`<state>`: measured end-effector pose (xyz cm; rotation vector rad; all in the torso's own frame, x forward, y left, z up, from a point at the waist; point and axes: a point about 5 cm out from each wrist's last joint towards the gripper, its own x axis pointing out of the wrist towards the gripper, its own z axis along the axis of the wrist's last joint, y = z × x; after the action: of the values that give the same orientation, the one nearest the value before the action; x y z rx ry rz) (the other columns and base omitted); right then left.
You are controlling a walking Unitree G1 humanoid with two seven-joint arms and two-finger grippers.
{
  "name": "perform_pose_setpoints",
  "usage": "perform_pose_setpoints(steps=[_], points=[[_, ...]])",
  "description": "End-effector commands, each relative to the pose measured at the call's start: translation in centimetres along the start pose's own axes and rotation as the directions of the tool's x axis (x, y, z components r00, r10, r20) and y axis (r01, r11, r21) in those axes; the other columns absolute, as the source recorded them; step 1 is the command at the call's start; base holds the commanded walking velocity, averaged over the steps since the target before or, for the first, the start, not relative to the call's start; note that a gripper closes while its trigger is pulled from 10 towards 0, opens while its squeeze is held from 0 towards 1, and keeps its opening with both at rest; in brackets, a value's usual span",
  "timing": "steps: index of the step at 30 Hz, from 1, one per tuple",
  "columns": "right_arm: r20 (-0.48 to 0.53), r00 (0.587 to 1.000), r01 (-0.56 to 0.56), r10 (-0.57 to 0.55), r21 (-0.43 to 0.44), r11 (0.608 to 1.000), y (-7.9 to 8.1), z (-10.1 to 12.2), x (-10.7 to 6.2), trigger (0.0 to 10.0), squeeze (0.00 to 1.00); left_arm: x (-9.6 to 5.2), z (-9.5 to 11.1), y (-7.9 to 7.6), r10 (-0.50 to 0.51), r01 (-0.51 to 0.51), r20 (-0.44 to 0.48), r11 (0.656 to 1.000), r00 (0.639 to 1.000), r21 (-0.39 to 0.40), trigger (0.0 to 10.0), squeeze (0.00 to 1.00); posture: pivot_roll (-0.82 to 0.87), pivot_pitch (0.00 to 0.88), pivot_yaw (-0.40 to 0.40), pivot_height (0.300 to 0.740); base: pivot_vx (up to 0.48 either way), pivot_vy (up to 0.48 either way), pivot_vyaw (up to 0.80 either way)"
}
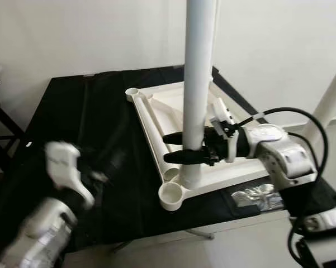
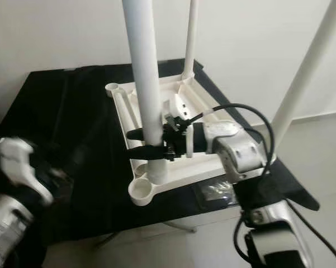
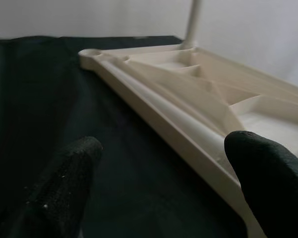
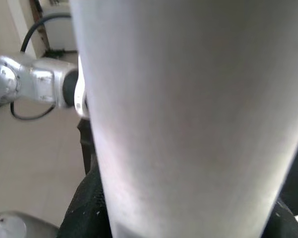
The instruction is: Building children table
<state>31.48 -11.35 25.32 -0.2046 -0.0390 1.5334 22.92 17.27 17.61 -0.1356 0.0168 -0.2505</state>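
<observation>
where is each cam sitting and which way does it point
Left eye view: on the head, looking forward and down at the upturned white tabletop on black cloth; both arms show.
Right eye view: the head's other eye, same scene; right gripper clamps the near white leg.
Left wrist view: along the left gripper, its open fingers facing the tabletop edge.
Right wrist view: pressed against the same leg.
Shared: tabletop, leg.

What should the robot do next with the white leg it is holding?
Probably lower the leg into the near corner's socket. The right gripper grips it upright, its foot held above the tabletop's near corner, beside an empty socket. The left gripper is open beside the rim.
</observation>
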Motion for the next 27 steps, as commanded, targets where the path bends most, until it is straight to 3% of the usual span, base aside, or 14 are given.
perform_pose_setpoints(steps=[1, 2, 6, 9, 11, 12, 16, 24, 27], points=[[0.033, 0.999, -0.017, 0.018, -0.017, 1.0, 0.3, 0.5, 0.5, 10.0, 0.0, -0.3, -0.1, -0.1, 0.04, -0.04, 0.005, 0.999, 0.999, 0.015, 10.0, 0.0, -0.01, 0.192, 0.053, 0.74, 0.0, 0.0, 0.0], [0.072, 0.995, -0.067, 0.063, 0.047, 0.997, 1.0, 0.8, 1.0, 10.0, 0.0, -0.5, -1.1, -0.6, 0.098, -0.098, -0.018, 0.995, 0.995, 0.013, 10.0, 0.0, 0.0, 0.207, 0.056, 0.74, 0.0, 0.0, 0.0], [0.089, 0.992, -0.097, 0.091, 0.065, 0.993, 1.5, 1.0, 1.3, 10.0, 0.0, -0.8, -1.3, -0.9, 0.113, -0.113, -0.018, 0.993, 0.993, 0.017, 10.0, 0.0, 0.0, 0.217, 0.059, 0.74, 0.0, 0.0, 0.0], [0.094, 0.991, -0.098, 0.092, 0.064, 0.993, 1.7, 1.1, 1.4, 10.0, 0.0, -0.9, -1.2, -0.8, 0.116, -0.116, -0.017, 0.993, 0.993, 0.018, 10.0, 0.0, 0.0, 0.22, 0.059, 0.74, 0.0, 0.0, 0.0], [0.089, 0.996, -0.03, 0.024, 0.06, 0.998, 1.3, 1.1, 1.7, 10.0, 0.0, -1.0, -1.1, -0.8, 0.127, -0.126, -0.014, 0.991, 0.992, 0.038, 10.0, 0.0, 0.0, 0.226, 0.056, 0.74, 0.0, 0.48, -0.21], [0.074, 0.997, 0.015, -0.019, 0.06, 0.998, 1.0, 1.0, 1.7, 10.0, 0.0, -1.1, -1.2, -1.2, 0.137, -0.136, -0.002, 0.989, 0.991, 0.063, 10.0, 0.0, 0.0, 0.228, 0.055, 0.74, 0.0, 0.48, -0.79], [0.07, 0.997, 0.02, -0.024, 0.062, 0.998, 0.9, 1.0, 1.7, 10.0, 0.0, -1.1, -1.2, -1.3, 0.143, -0.143, 0.004, 0.987, 0.99, 0.07, 10.0, 0.0, 0.0, 0.228, 0.055, 0.74, 0.0, 0.48, -0.79], [0.041, 0.999, 0.014, -0.016, 0.045, 0.999, 1.2, 1.4, 1.4, 10.0, 0.0, -0.7, -0.9, -1.5, 0.152, -0.156, 0.048, 0.985, 0.987, 0.078, 10.0, 0.0, -0.01, 0.212, 0.047, 0.74, 0.0, 0.0, -0.8], [0.031, 1.0, -0.004, 0.003, 0.03, 1.0, 1.3, 1.7, 1.0, 10.0, 0.0, -0.6, -1.0, -1.7, 0.152, -0.157, 0.056, 0.98, 0.987, 0.121, 10.0, 0.0, -0.01, 0.205, 0.044, 0.74, 0.0, 0.0, -0.8]])
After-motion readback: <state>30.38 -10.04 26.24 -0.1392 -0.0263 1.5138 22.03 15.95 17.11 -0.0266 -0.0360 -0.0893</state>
